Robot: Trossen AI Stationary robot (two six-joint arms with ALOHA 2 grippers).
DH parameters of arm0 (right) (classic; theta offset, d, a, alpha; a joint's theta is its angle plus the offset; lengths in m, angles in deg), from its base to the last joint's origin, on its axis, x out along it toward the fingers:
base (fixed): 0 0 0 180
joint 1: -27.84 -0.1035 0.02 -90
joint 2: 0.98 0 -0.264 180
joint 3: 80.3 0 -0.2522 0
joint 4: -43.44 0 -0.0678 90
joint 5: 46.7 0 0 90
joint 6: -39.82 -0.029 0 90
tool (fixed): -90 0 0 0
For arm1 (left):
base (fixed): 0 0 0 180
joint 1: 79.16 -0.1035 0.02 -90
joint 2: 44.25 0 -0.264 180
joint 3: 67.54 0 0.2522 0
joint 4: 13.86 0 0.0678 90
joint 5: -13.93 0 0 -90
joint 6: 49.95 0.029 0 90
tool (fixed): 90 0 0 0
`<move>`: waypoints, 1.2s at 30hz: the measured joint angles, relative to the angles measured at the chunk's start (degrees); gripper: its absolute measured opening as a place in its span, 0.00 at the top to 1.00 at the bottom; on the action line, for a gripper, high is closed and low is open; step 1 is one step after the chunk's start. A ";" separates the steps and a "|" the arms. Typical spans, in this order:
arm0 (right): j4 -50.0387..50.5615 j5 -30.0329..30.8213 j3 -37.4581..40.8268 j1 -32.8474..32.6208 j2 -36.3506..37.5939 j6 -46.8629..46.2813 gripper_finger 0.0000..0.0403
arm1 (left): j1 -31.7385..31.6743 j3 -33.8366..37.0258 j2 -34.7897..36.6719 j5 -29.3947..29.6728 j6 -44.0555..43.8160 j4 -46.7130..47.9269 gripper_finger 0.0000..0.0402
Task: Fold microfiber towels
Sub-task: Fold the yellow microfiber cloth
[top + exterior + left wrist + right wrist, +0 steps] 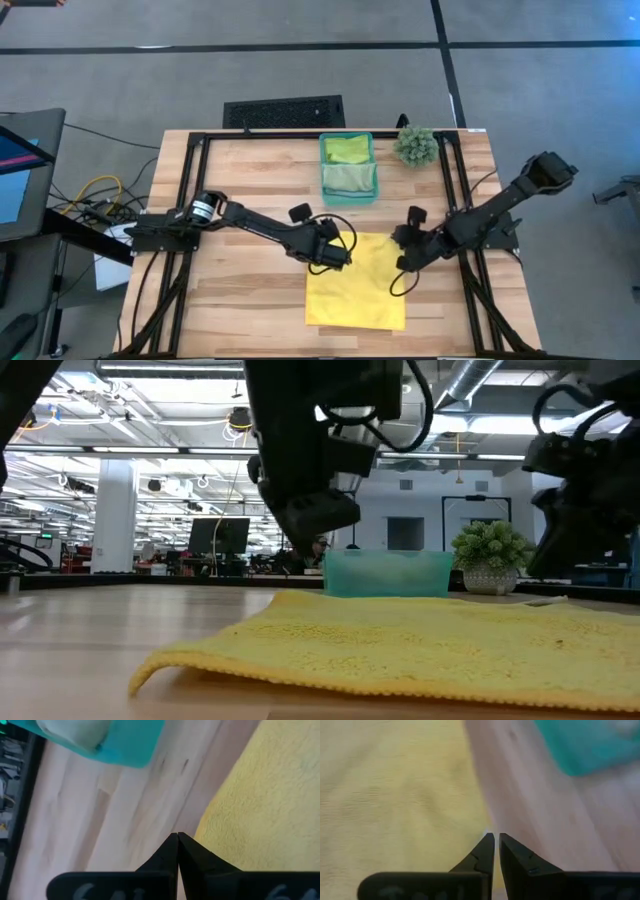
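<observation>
A yellow microfiber towel (pixel 355 285) lies spread flat on the wooden table, also seen in the low view (pixel 420 645). My left gripper (pixel 338 258) is shut and hangs above the towel's far left part, clear of it (pixel 177 836). My right gripper (pixel 402 262) stands by the towel's right edge near its far corner, its fingertips a narrow gap apart with nothing between them (pixel 495 836). Two green towels (pixel 347 152) lie in the teal bin (pixel 348 190).
The teal bin (pixel 388 572) stands at the table's far middle, just beyond the yellow towel. A small spiky green plant (pixel 415 145) sits to its right at the far edge. Bare wood lies to the left of the towel (pixel 240 290).
</observation>
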 joint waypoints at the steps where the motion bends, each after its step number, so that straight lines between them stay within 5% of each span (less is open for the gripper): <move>1: 2.17 1.09 0.00 -0.36 1.14 -1.83 0.87 | -0.06 0.45 0.00 -0.66 0.00 -0.21 1.00; 10: 7.27 1.22 8.54 -4.91 13.65 -15.63 0.87 | -1.03 4.19 0.13 -5.42 1.59 -7.48 1.00; 18: 1.64 0.85 14.76 -4.77 25.75 -16.93 0.87 | -2.12 4.68 1.87 -6.32 -0.57 -10.08 1.00; 29: -8.21 -4.00 19.30 -0.88 24.60 -13.95 0.76 | -1.70 12.02 4.29 -1.30 -7.49 -13.01 0.99; 36: -8.18 -4.28 19.65 -0.86 22.50 -14.51 0.70 | -2.25 23.69 11.24 -0.49 -11.16 -25.53 0.86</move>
